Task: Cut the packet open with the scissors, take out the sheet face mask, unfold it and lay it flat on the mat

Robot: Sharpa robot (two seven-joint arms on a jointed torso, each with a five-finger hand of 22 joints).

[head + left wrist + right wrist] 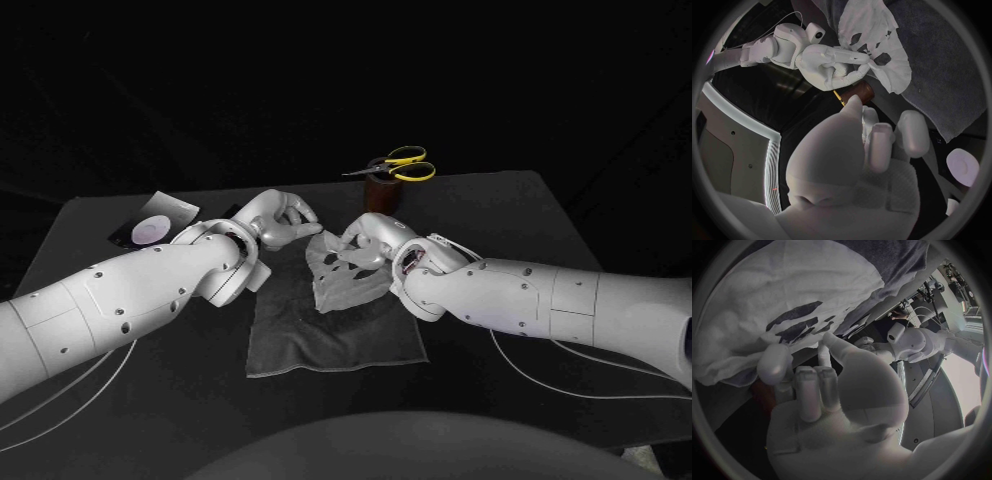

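Note:
The white sheet face mask (346,277) hangs partly unfolded over the grey mat (335,340), its lower part lying on the cloth. My right hand (371,240) pinches the mask's upper edge between thumb and finger; the right wrist view shows the mask (767,320) draped from that hand (826,390). My left hand (281,220) hovers just left of the mask's top and holds nothing, its fingers loosely bent and apart (879,142). The left wrist view shows the right hand (826,60) gripping the mask (879,50). Yellow-handled scissors (398,165) lie across the top of a brown holder (382,190) behind both hands.
The black packet (159,220) with a pale oval lies at the table's back left, beside my left forearm. The mat (942,75) runs lengthwise toward the front edge. The black table (548,390) stretches bare to the right and front.

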